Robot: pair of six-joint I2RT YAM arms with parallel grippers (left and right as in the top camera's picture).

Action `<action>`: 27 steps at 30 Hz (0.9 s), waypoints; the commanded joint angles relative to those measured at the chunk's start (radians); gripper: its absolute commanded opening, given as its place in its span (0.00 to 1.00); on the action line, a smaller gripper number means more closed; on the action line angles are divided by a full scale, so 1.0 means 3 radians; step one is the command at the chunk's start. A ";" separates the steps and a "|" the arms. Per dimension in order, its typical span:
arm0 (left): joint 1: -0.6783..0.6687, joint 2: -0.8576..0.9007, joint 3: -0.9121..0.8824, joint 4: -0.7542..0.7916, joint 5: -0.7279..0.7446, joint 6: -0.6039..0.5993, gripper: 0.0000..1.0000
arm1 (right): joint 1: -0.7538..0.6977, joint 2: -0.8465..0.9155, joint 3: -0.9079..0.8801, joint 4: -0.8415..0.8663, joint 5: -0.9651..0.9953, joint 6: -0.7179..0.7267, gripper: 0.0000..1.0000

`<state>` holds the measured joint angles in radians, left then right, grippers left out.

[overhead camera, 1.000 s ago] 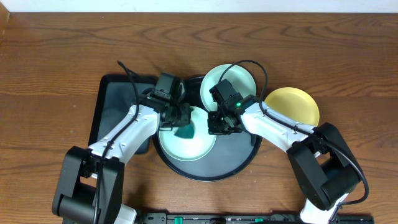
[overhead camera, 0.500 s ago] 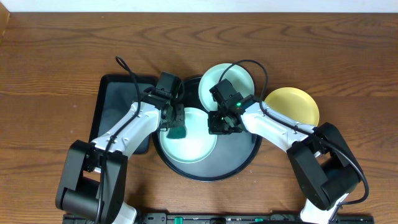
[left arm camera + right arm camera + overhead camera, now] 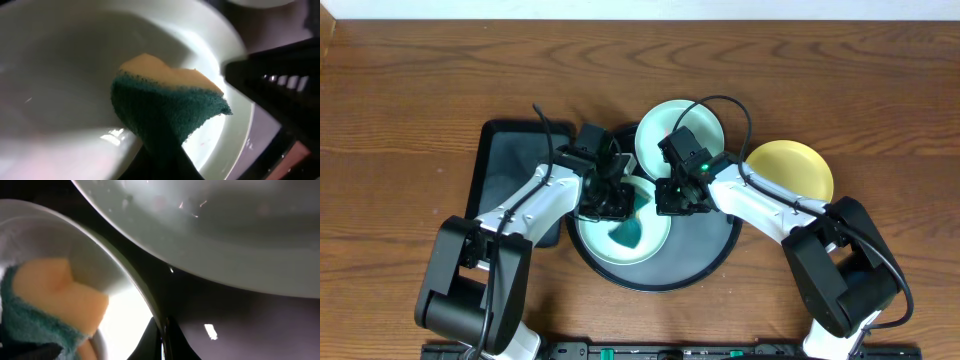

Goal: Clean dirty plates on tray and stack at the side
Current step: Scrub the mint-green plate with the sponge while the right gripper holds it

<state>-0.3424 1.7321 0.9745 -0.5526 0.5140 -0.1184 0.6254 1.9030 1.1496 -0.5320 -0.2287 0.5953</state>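
Mint-green plate (image 3: 608, 250) got scrubbed further: your left tool (image 3: 608, 204), clamping the sponge (image 3: 630, 233), swept it from rim to centre while your right tool (image 3: 671, 199) pinched the edge.

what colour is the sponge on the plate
The sponge is dark green with a yellow back; clearest in left wrist view.

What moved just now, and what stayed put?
The left gripper slid the sponge from the left part of the green plate toward its middle, wiping. The right gripper stayed at that plate's rim. The other green plate shifted slightly left; the yellow plate and the tray stayed put.
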 commanded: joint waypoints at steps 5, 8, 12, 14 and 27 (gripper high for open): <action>0.0024 0.0036 -0.0024 0.0093 -0.1223 -0.0823 0.07 | -0.0001 0.0056 0.0052 0.0008 0.0022 0.0057 0.01; 0.0023 0.0037 -0.0024 -0.0036 -0.1642 -0.1099 0.07 | -0.0001 0.0056 0.0052 0.0008 0.0022 0.0057 0.01; 0.0023 0.0037 -0.0024 -0.0205 -0.1695 -0.1254 0.07 | -0.0001 0.0056 0.0052 0.0009 0.0022 0.0057 0.01; 0.0017 0.0037 -0.0024 -0.0295 -0.1497 -0.1223 0.07 | -0.0001 0.0056 0.0052 0.0008 0.0022 0.0057 0.01; 0.0018 0.0037 -0.0024 -0.0229 0.0249 -0.0346 0.08 | -0.0017 0.0056 0.0052 0.0006 0.0006 0.0058 0.01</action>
<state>-0.3382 1.7321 0.9783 -0.6346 0.5316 -0.2638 0.6258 1.9068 1.1503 -0.5270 -0.2401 0.5961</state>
